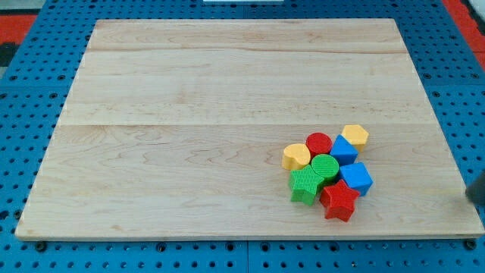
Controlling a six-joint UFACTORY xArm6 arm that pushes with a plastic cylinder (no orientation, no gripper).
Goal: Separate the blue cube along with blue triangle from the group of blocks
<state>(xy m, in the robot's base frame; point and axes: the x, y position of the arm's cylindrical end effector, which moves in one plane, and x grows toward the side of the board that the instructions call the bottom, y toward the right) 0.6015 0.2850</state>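
No separation is judged done; the blue plastic cube (356, 179) and blue plastic triangle (343, 150) sit packed on the right of the cluster, touching the green round block (325, 167) and red star block (339, 201), on the wooden board (189, 114); my tip cannot be seen, only a dark blur at the view's right edge; no jaws exist to report.

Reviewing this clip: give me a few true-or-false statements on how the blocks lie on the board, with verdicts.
1. All blocks sit clustered in the wooden board's lower right. True.
2. The blue cube lies apart from the group. False: it touches the red star.
3. The blue triangle is beside the red cylinder. True.
4. My tip pushes the green blocks. False: only a dark blur shows at the view's right edge, away from them.
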